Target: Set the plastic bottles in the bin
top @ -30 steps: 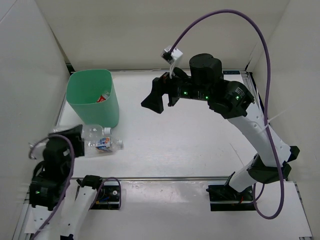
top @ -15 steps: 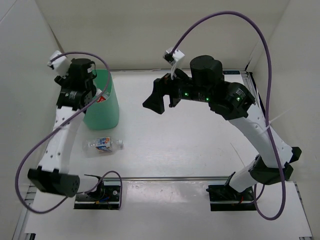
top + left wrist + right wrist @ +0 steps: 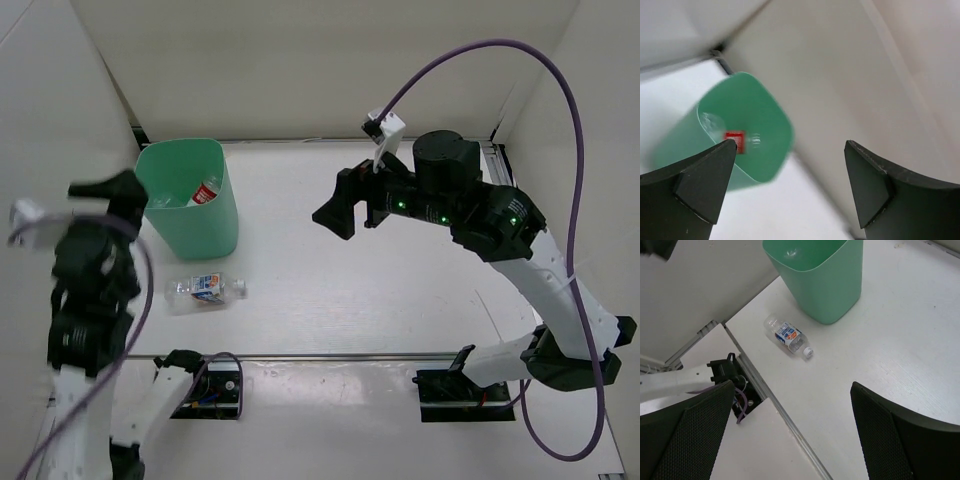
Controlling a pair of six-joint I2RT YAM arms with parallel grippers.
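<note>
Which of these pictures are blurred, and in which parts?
Left wrist view: the bin and walls are smeared, the left gripper sharp. Top view: that gripper and its arm are smeared; the bottle on the table is crisp. Right wrist view: sharp except for the smeared left arm at the upper left edge, with soft even light.

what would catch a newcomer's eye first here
The mint-green bin at the table's far left corner stands out, with a red-labelled bottle inside. One more bottle lies on its side on the white table just in front of it, nearer the arms.
</note>
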